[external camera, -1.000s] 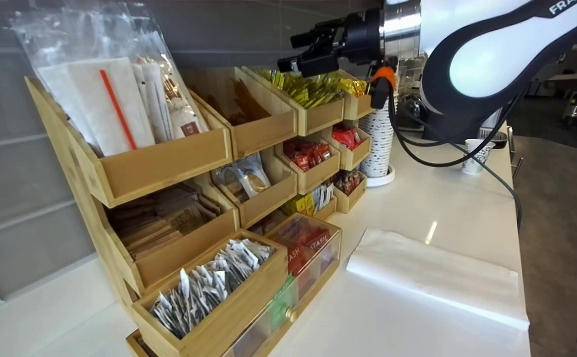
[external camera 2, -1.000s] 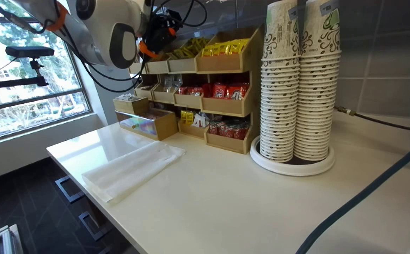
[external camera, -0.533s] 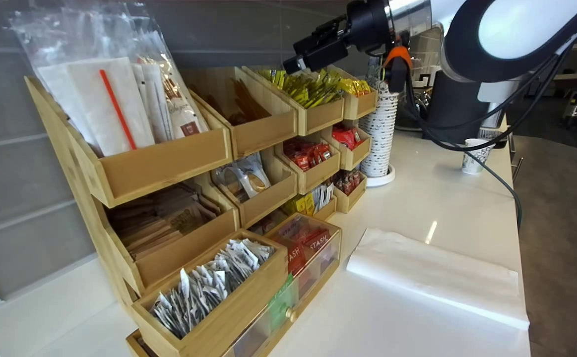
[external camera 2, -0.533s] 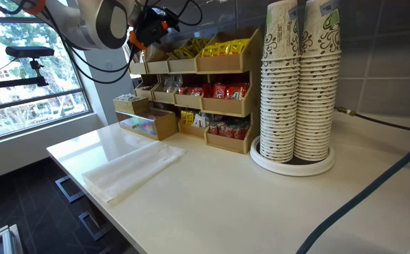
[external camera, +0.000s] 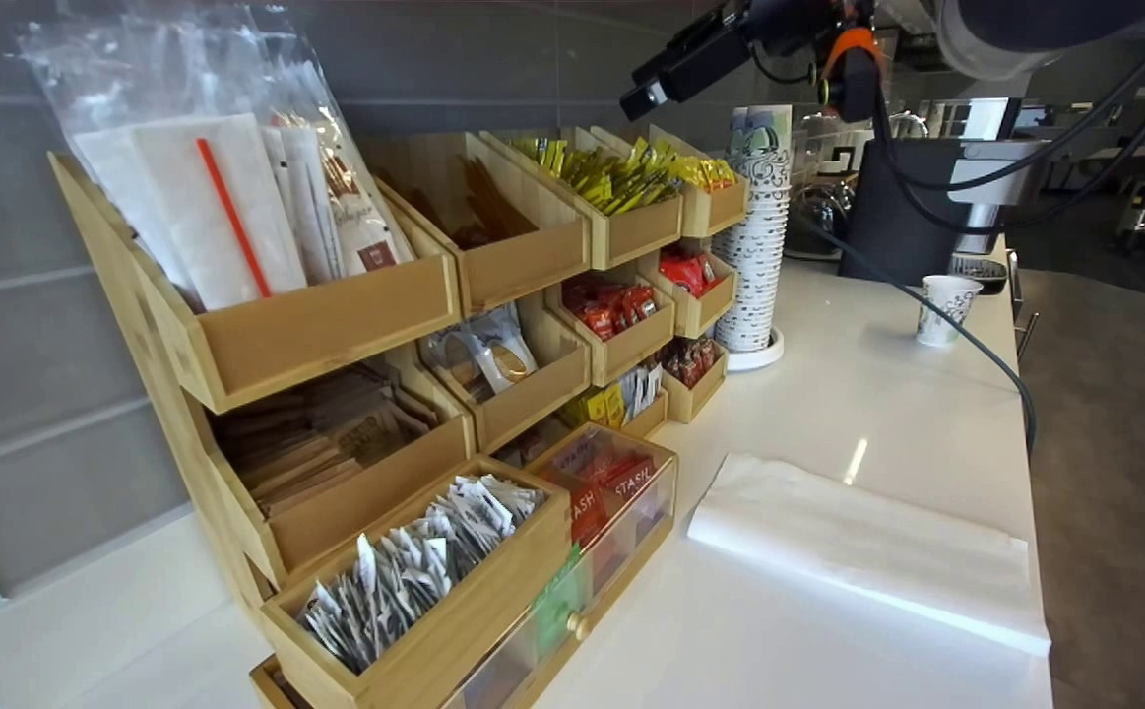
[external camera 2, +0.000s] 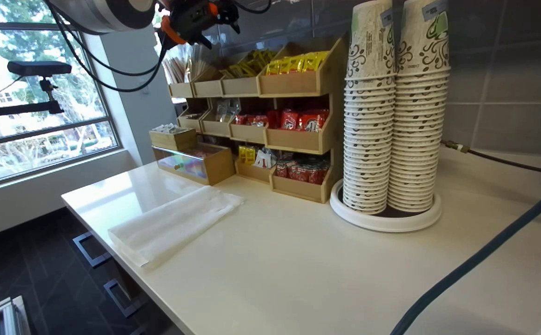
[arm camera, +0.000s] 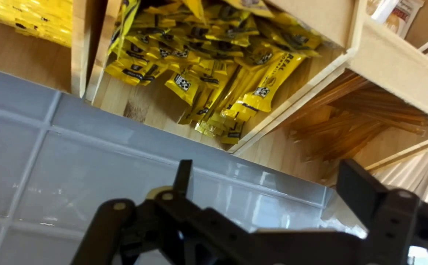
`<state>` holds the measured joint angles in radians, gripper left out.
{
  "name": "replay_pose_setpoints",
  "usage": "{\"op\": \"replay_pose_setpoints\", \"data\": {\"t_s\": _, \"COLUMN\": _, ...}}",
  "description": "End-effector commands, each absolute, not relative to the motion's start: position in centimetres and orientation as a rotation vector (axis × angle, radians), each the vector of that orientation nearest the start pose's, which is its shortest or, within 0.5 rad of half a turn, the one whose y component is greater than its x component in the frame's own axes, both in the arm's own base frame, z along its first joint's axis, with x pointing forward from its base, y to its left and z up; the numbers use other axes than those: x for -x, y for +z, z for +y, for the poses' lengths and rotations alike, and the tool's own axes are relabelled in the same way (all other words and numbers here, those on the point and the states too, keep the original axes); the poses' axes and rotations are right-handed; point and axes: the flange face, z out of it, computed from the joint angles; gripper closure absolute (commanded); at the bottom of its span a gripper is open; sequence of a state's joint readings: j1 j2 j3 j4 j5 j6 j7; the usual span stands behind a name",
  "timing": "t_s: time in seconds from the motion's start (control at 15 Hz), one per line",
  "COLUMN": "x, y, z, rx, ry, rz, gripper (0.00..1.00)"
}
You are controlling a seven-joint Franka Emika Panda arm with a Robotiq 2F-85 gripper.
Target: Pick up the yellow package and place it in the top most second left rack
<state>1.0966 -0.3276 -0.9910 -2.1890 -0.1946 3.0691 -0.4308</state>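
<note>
Several yellow packages (external camera: 621, 177) fill the third bin from the left in the top row; they also show in an exterior view (external camera 2: 254, 63) and in the wrist view (arm camera: 214, 55). One lies lengthwise by that bin's side wall (arm camera: 278, 79). The second-left top rack bin (external camera: 528, 258) holds amber-brown sticks (arm camera: 350, 121). My gripper (external camera: 646, 96) is raised above the top row, apart from the packages and bins. In the wrist view its fingers (arm camera: 265, 169) stand wide apart with nothing between them. It also shows in an exterior view (external camera 2: 223, 37).
More yellow packets (external camera 2: 298, 64) fill the rightmost top bin. A bag of napkins and straws (external camera: 208, 197) stands tall in the leftmost top bin. Stacked paper cups (external camera 2: 368, 139) stand beside the rack. A tiled wall (arm camera: 99, 184) is behind. A folded white cloth (external camera: 867, 542) lies on the counter.
My gripper has risen and moved away from the top bins, upward and rightward in an exterior view. More of the yellow packages show there. The bins look unchanged.
</note>
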Motion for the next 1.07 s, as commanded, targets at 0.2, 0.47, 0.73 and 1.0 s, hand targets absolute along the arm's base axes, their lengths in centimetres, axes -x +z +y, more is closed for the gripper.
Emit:
{"op": "replay_pose_setpoints", "data": {"t_s": 0.2, "x": -49.1, "y": 60.3, "z": 1.7, "rx": 2.561, "ry": -1.512, "rz": -0.771, "gripper": 0.0}}
{"op": "replay_pose_setpoints", "data": {"t_s": 0.47, "x": -46.4, "y": 60.5, "z": 2.4, "rx": 2.587, "ry": -1.442, "rz": -0.805, "gripper": 0.0}}
{"op": "replay_pose_setpoints", "data": {"t_s": 0.73, "x": -43.7, "y": 61.6, "z": 2.5, "rx": 2.626, "ry": -1.409, "rz": -0.802, "gripper": 0.0}}
{"op": "replay_pose_setpoints", "data": {"t_s": 1.0, "x": -41.1, "y": 63.0, "z": 2.3, "rx": 2.66, "ry": -1.379, "rz": -0.773, "gripper": 0.0}}
